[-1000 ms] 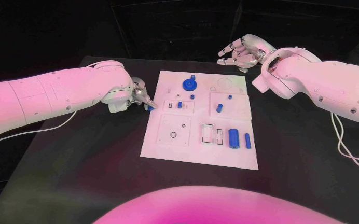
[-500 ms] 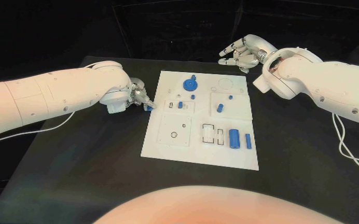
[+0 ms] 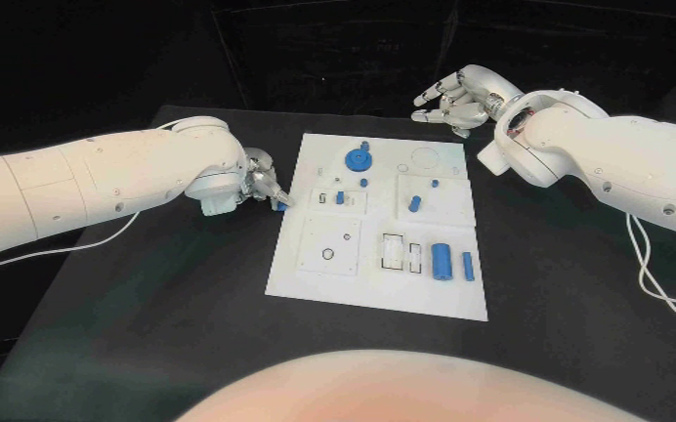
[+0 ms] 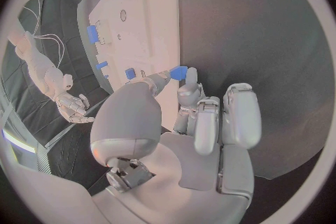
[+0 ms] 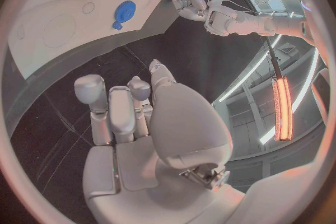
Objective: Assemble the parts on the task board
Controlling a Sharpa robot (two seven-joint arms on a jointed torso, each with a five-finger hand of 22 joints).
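Pinching a small blue part (image 4: 178, 72) in my left robot hand (image 3: 261, 184), just off the task board's (image 3: 317, 280) left edge on the bench (image 3: 155, 324); right robot hand (image 3: 453, 102) hovers empty, fingers spread.

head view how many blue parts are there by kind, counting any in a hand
round blue disc: 1
large blue cylinder: 1
slim blue bar: 1
small blue pieces on the task board: 5
blue piece pinched by the left hand: 1
total: 9
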